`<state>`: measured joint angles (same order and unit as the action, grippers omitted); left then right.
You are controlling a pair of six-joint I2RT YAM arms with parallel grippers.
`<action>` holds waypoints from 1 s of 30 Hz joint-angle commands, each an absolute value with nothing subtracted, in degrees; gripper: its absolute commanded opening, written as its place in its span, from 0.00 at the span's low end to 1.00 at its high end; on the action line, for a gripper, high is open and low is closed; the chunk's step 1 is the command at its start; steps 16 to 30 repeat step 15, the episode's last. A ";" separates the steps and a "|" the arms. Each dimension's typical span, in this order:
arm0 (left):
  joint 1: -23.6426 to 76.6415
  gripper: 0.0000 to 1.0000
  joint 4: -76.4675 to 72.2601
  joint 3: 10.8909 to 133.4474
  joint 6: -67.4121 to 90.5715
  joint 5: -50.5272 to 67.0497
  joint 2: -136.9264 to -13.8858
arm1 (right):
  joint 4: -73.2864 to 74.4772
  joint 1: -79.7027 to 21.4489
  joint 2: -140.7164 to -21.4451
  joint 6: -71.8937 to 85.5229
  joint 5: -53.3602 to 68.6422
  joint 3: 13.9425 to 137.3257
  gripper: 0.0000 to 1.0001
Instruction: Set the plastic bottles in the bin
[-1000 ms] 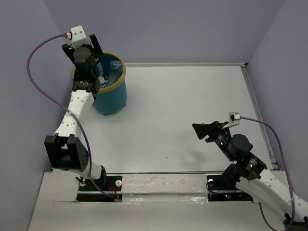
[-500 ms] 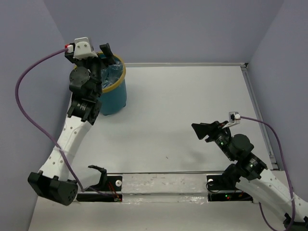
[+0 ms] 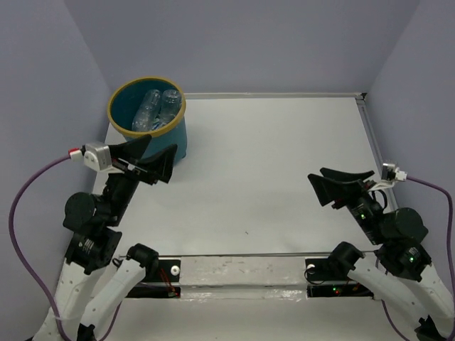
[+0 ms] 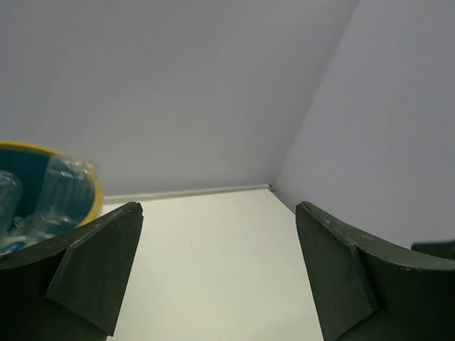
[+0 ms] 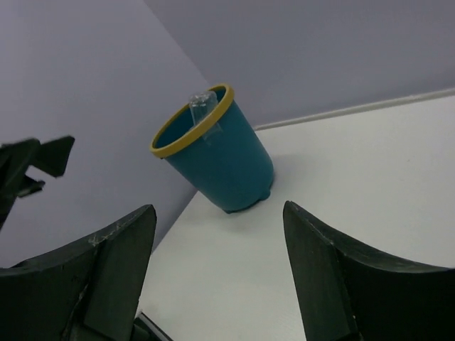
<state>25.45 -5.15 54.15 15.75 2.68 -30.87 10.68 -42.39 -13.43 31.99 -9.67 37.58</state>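
Note:
The teal bin [image 3: 173,138] with a yellow rim stands at the far left of the table. Clear plastic bottles [image 3: 156,106] lie inside it; one pokes above the rim in the right wrist view [image 5: 202,104], and they show at the left edge of the left wrist view [image 4: 64,188]. My left gripper [image 3: 158,158] is open and empty, pulled back near the table's front left, just in front of the bin. My right gripper [image 3: 341,182] is open and empty at the front right. No bottle shows on the table.
Purple walls close in the table on the left, back and right. A raised rail [image 3: 377,135] runs along the table's right edge. The arm bases and a taped strip [image 3: 234,273] sit at the near edge.
My left arm has drawn back from over the bin to the front left, with its gripper empty and open. My right arm has risen and moved a little to the right.

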 commanded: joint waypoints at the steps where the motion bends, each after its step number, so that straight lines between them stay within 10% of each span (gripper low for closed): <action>1: 25.75 0.99 2.53 47.38 21.62 9.84 -21.46 | 18.27 -42.45 -15.20 28.56 -16.86 45.17 0.74; 2: 25.75 0.99 3.94 46.59 21.97 8.54 -17.97 | 19.15 -42.45 -15.90 28.04 -18.09 46.39 0.99; 30: 25.75 0.99 12.83 42.97 21.97 4.22 -9.49 | 22.06 -42.45 -16.09 27.77 -18.72 46.84 1.00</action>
